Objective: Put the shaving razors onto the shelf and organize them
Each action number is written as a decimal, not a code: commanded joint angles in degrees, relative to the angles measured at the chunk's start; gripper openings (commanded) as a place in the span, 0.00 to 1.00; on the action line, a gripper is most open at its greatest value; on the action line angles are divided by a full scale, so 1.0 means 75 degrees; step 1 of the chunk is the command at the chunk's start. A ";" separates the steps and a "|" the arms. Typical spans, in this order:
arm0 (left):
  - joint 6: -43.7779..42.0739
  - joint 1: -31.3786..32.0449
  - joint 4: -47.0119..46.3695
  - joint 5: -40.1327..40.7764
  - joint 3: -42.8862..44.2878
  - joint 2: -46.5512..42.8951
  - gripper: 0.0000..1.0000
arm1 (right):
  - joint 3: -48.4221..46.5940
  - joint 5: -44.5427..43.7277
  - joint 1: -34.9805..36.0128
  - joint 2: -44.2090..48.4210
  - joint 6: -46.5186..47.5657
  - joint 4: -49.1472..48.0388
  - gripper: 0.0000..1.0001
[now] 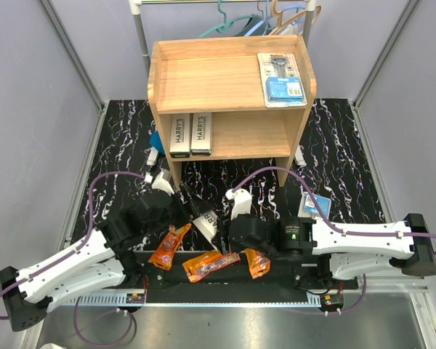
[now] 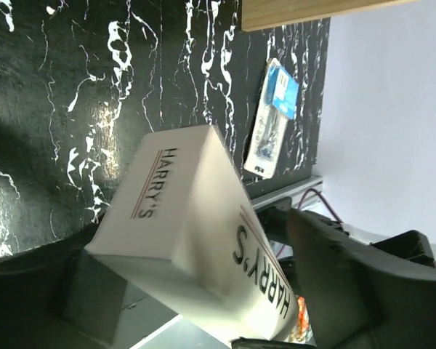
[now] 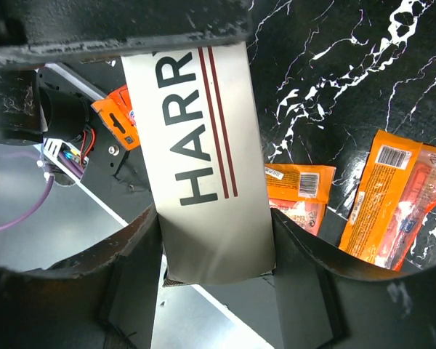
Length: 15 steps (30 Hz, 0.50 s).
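A white Harry's box (image 1: 206, 220) hangs between my two grippers over the dark marbled floor. My right gripper (image 1: 221, 231) is shut on its near end (image 3: 203, 145), both fingers against its sides. My left gripper (image 1: 185, 211) is spread wide around the other end (image 2: 196, 233), with a gap at its right finger (image 2: 327, 276). Two more Harry's boxes (image 1: 190, 134) lie on the lower tier of the wooden shelf (image 1: 160, 80). One blister pack (image 1: 282, 78) lies on the top tier, another (image 1: 310, 206) on the floor. Three orange packets (image 1: 169, 247) (image 1: 211, 265) (image 1: 256, 262) lie near the front edge.
A metal clothes rail with hangers (image 1: 261, 22) stands behind the shelf. A small blue and white object (image 1: 154, 145) lies by the shelf's left side. Grey walls close in both sides. A metal rail (image 1: 225, 298) runs along the near edge.
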<state>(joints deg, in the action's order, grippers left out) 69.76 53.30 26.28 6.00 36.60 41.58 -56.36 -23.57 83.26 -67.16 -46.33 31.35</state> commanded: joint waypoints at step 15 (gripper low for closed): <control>0.0005 0.0007 -0.0469 0.0009 -0.0228 -0.0576 0.33 | 0.0248 -0.0946 0.0101 0.0984 -0.0526 -0.0102 0.75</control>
<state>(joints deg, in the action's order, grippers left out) 72.82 53.30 22.13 6.00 34.76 37.28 -55.05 -24.69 84.05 -64.73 -48.62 30.09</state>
